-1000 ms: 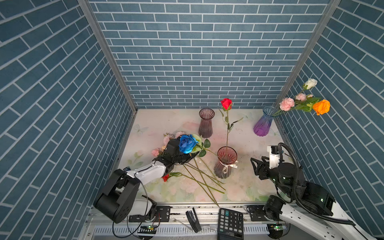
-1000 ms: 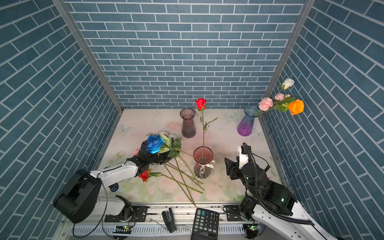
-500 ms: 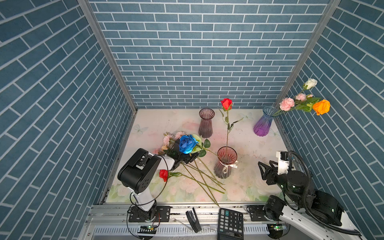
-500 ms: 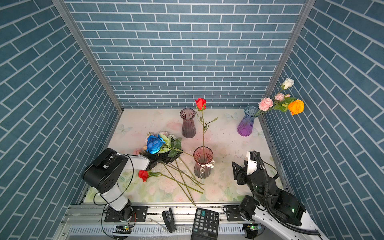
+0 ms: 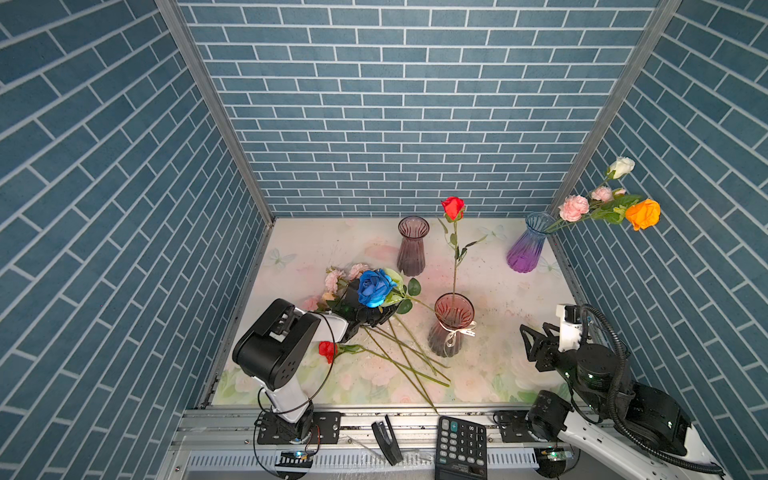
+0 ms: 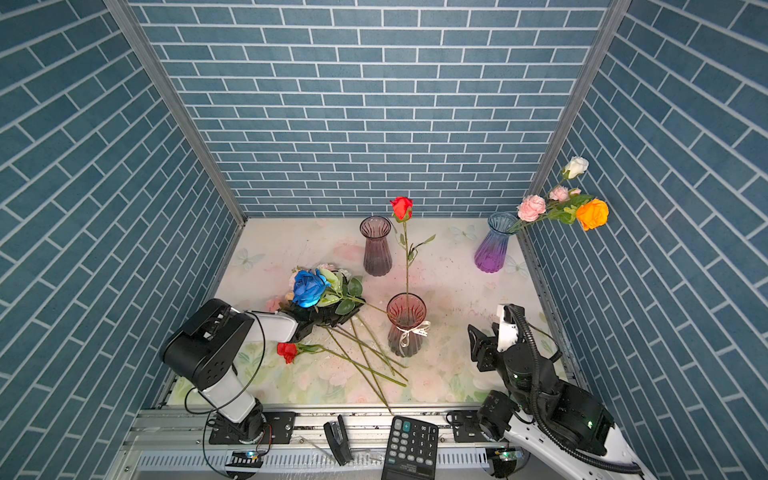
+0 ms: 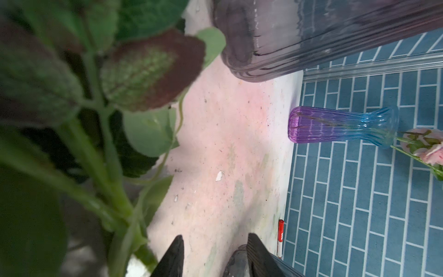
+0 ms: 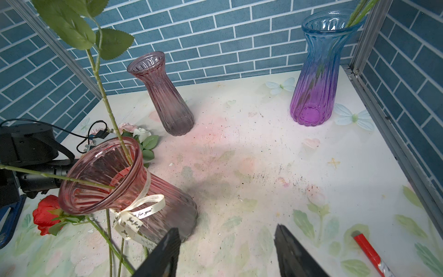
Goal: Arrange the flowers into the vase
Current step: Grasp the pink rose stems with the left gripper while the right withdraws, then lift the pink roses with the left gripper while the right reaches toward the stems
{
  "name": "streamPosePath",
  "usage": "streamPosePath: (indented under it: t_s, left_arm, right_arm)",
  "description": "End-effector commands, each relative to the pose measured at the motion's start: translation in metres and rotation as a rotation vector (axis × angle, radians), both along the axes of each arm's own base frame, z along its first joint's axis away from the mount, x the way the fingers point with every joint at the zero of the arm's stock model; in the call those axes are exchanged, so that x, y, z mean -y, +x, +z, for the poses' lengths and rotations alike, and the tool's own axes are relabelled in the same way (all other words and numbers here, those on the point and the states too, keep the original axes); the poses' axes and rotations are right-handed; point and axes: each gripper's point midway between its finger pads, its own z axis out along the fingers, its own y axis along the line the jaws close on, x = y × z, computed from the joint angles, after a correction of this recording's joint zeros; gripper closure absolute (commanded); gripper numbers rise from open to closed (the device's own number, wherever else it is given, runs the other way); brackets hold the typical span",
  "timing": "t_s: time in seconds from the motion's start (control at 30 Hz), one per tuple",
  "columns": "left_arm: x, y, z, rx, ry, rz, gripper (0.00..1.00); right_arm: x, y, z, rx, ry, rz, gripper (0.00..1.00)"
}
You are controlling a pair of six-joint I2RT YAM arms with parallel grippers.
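Several flowers lie in a heap on the left of the table: pink blooms [image 5: 332, 279], a red rose [image 5: 327, 351] [image 8: 44, 213] and long green stems [image 5: 399, 353]. My left gripper [image 5: 380, 316] [image 6: 332, 318] [image 7: 215, 239] sits low under the blue rose, open, with leafy stems [image 7: 100, 153] beside its jaws and nothing between them. A pink vase with a ribbon [image 5: 453, 328] [image 8: 134, 182] holds one upright red rose [image 5: 453, 208] and the blue rose, which leans out left over the heap. My right gripper [image 5: 536, 336] [image 8: 227, 230] hovers open and empty to the right of that vase.
A smoky purple vase [image 5: 412, 245] stands empty at the back. A blue-purple vase [image 5: 527, 245] in the back right corner holds pink, white and orange blooms [image 5: 642, 212]. A red marker [image 8: 369, 251] lies near the right wall. A calculator [image 5: 461, 446] and stapler [image 5: 388, 436] rest on the front rail.
The left arm's elbow has swung up and in toward the table while its gripper stayed at the flower heap. The right gripper has drawn back a little toward the front right.
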Motion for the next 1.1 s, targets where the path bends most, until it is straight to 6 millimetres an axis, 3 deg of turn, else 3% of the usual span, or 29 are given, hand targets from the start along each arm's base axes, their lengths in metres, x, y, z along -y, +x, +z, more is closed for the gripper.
streamPosePath:
  t_s: [0.0, 0.17, 0.47, 0.77, 1.07]
  left_arm:
    - [-0.006, -0.007, 0.015, 0.029, 0.016, -0.011, 0.54]
    - [-0.016, -0.018, 0.020, 0.048, 0.098, -0.041, 0.50]
    - [-0.014, -0.023, -0.004, -0.008, 0.121, -0.076, 0.49]
    - [-0.013, -0.020, -0.026, -0.048, 0.141, -0.077, 0.49]
    - [-0.017, 0.001, -0.028, -0.047, 0.074, -0.021, 0.52]
  right_arm:
    - [0.003, 0.001, 0.002, -0.008, 0.026, -0.035, 0.36]
    - [0.001, 0.003, 0.004, -0.003, 0.030, -0.032, 0.36]
    - [-0.001, 0.003, 0.003, -0.008, 0.026, -0.025, 0.36]
    - [0.002, 0.002, 0.003, -0.006, 0.021, -0.031, 0.36]
    - [0.003, 0.002, 0.002, -0.007, 0.014, -0.032, 0.36]
